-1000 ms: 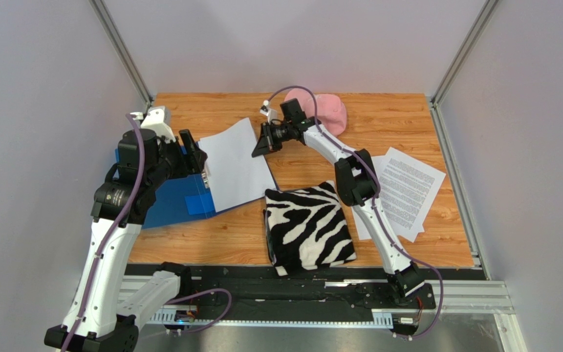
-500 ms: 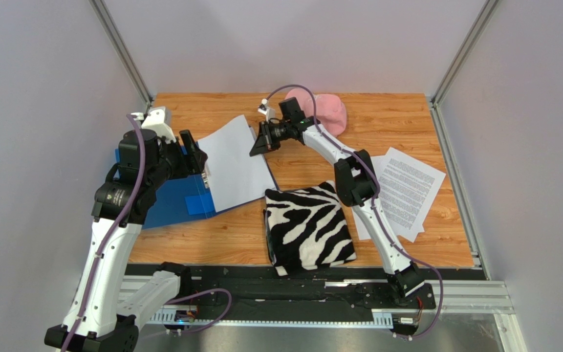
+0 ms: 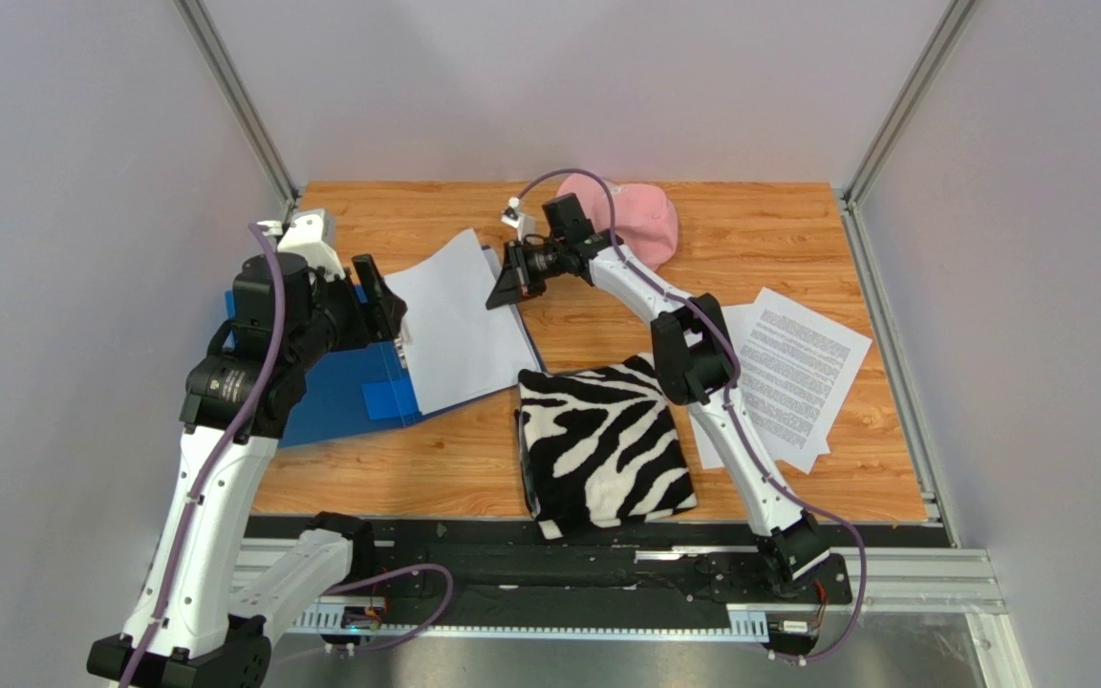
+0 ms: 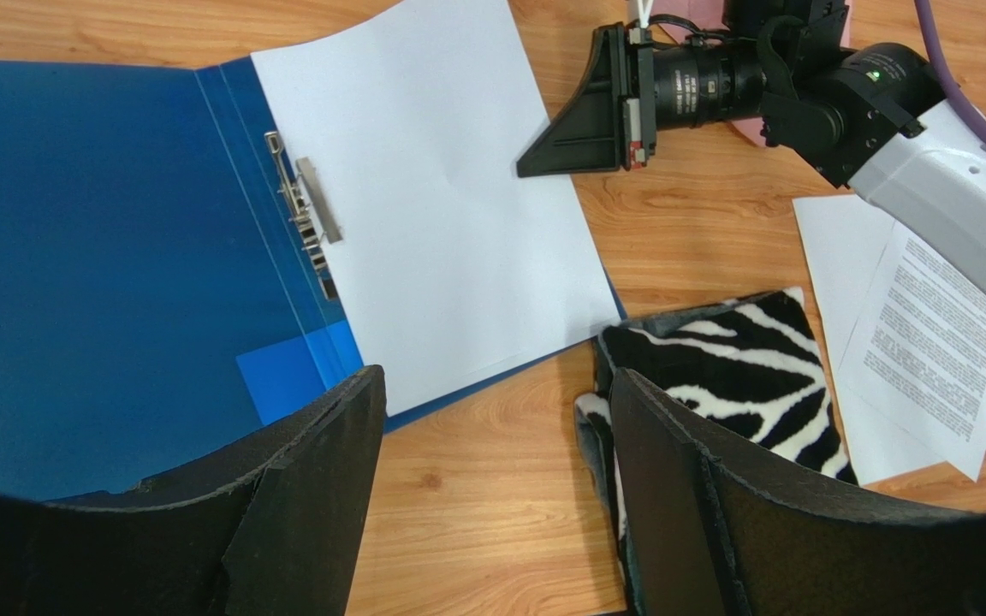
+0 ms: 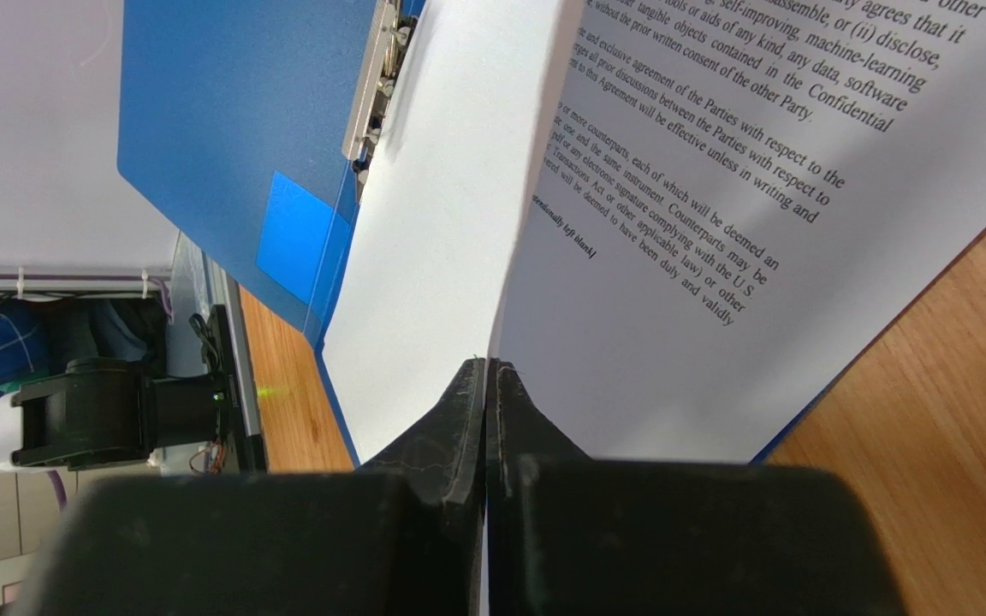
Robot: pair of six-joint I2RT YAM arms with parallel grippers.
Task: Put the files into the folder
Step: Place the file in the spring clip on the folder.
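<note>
Top view, folder: a flat royal-blue folder [image 3: 320, 402] lies open on the left part of the wooden table [image 3: 772, 230].
Top view, sheet: a white paper sheet [image 3: 456, 323] rests on the folder's right half, with its far right corner raised.
Top view, hands: the right hand [image 3: 502, 291] is at the middle of the sheet's right edge. The left hand [image 3: 377, 308] hangs over the folder's spine.
Top view, other things: a zebra-striped folded cloth [image 3: 602, 445] lies near the centre. More white printed sheets [image 3: 801, 366] are fanned out on the right. A pink object [image 3: 643, 215] sits at the far edge.
Left wrist view, left hand: the left hand [image 4: 496, 379] has its fingers apart and holds nothing, above the folder's near edge.
Left wrist view, clip: a metal clip [image 4: 312, 212] lies along the spine at the sheet's left edge.
Right wrist view, right hand: the right hand [image 5: 488, 385] has its fingers pressed together, clamped on the sheet's edge. The sheet curves up, and black print shows on another sheet beneath it.
</note>
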